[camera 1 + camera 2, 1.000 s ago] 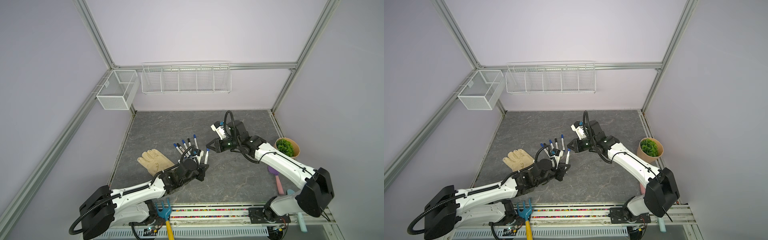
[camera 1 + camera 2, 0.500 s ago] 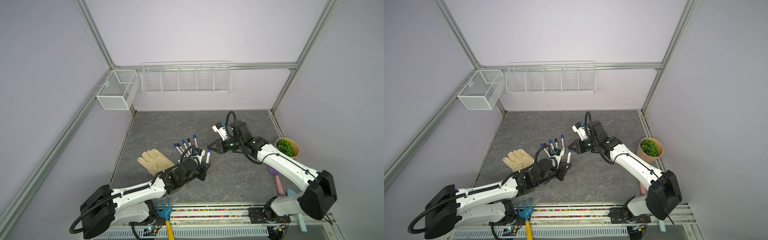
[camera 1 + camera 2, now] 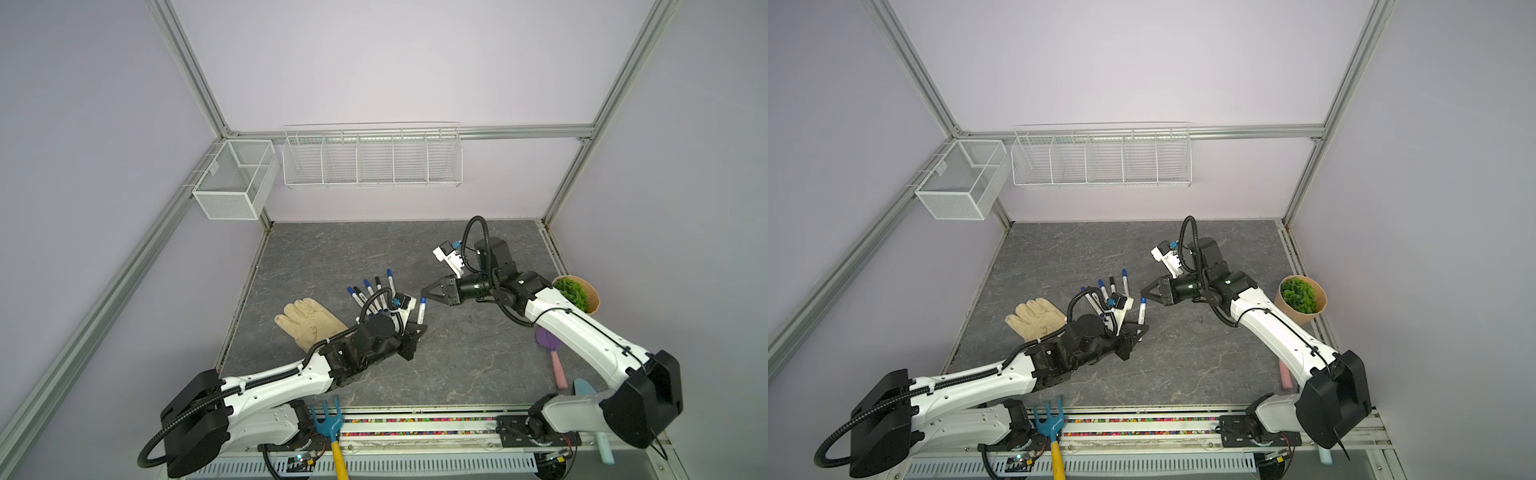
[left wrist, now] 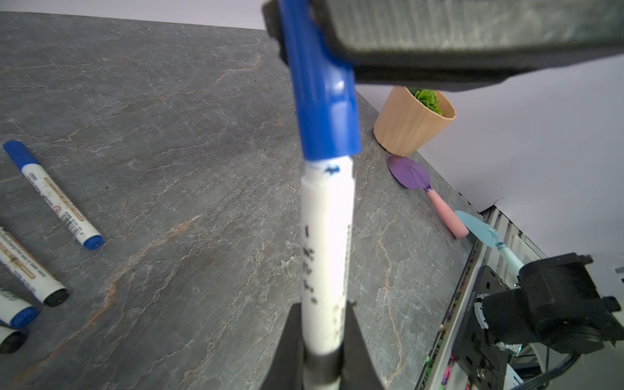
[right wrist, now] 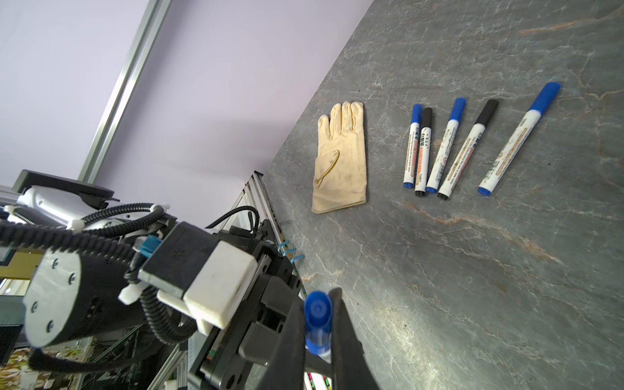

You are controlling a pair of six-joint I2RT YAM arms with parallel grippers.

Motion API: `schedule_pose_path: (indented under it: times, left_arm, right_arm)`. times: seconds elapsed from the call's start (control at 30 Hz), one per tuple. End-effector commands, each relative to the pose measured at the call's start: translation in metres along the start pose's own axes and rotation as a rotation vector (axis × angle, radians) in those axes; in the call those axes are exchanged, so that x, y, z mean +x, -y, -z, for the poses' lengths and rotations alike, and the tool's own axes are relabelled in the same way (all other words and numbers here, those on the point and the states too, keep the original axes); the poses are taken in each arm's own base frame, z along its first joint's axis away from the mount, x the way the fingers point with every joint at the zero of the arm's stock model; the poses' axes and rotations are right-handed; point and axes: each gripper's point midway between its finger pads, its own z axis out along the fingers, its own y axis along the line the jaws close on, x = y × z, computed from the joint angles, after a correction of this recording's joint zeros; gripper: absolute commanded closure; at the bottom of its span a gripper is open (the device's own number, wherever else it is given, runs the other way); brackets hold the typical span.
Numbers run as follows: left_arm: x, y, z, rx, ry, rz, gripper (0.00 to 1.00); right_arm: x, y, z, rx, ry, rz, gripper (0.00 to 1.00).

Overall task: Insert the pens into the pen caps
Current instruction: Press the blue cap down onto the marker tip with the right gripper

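Clenched jaws at L gripper (image 3: 417,328) round barrel of white pen (image 3: 422,312), near upright above table (image 3: 457,374); clenched jaws at R gripper (image 3: 424,291) round blue cap (image 4: 320,101) on pen's top end. Further out, flat on table: five capped pens (image 5: 452,145) beside glove (image 5: 341,158).

The left arm (image 3: 282,385) and right arm (image 3: 577,332) were white-shelled with black joints. Black cable ran along each (corrugated conduit, white ties on the left). Wrist camera housings (image 3: 449,258) were white, with blue connectors.
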Motion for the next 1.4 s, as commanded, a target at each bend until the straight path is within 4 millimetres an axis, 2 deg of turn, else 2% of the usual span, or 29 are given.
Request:
schedule_pose_path:
  times: [0.0, 0.53, 0.87, 1.17, 1.37]
  left_arm:
    - [-0.075, 0.004, 0.009, -0.003, 0.236, 0.016, 1.00]
    - [-0.095, 0.022, 0.033, 0.143, 0.276, 0.034, 1.00]
    - [-0.097, 0.024, 0.029, 0.146, 0.255, 0.015, 1.00]
    - [-0.101, 0.033, 0.027, 0.201, 0.260, 0.019, 1.00]
    - [-0.101, 0.042, 0.023, 0.251, 0.237, 0.011, 1.00]
  right_arm:
    - [0.074, -0.025, -0.002, -0.157, -0.264, -0.182, 0.91]
    - [0.096, -0.025, 0.007, -0.120, -0.259, -0.106, 0.90]
    - [0.117, -0.030, -0.003, -0.126, -0.353, -0.099, 0.90]
    - [0.127, -0.033, 0.004, -0.127, -0.355, -0.095, 0.91]
    - [0.133, -0.024, 0.008, -0.058, -0.361, -0.094, 0.92]
